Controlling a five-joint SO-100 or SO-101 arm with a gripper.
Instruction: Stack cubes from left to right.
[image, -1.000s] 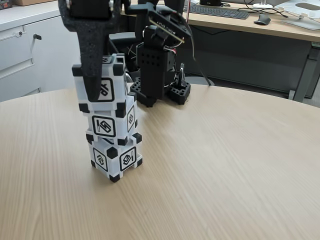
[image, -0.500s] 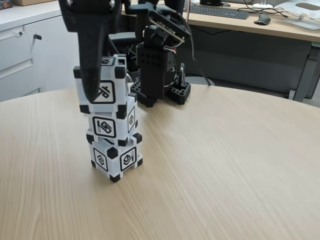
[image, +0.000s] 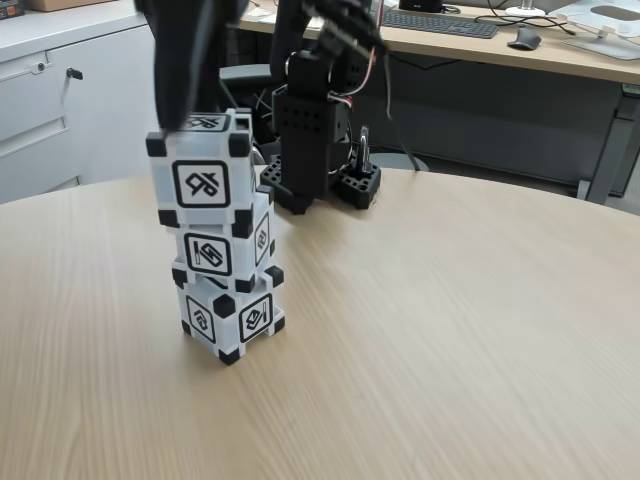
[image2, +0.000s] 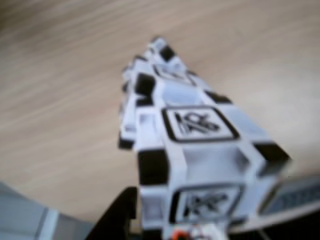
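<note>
Looking basically done: three cubes (image: 217, 235) stacked in one tower on counter (image: 450, 320). End effector (image: 180, 105) just above top cube, holding nothing, jaw spread hard to tell. Only pull-away left, I'd guess.

Wood table (image: 450, 330): bottom cube (image: 232, 318), arm base (image: 305, 150).

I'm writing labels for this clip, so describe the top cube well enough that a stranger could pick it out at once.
On the round wooden table, find the three-cube tower standing left of centre in the fixed view, in front of the black arm base. The top cube crowns it, just below the raised black tool. Unlike the two beneath, it sits shifted to the left, and its front symbol looks like an X-shaped knot.
</note>
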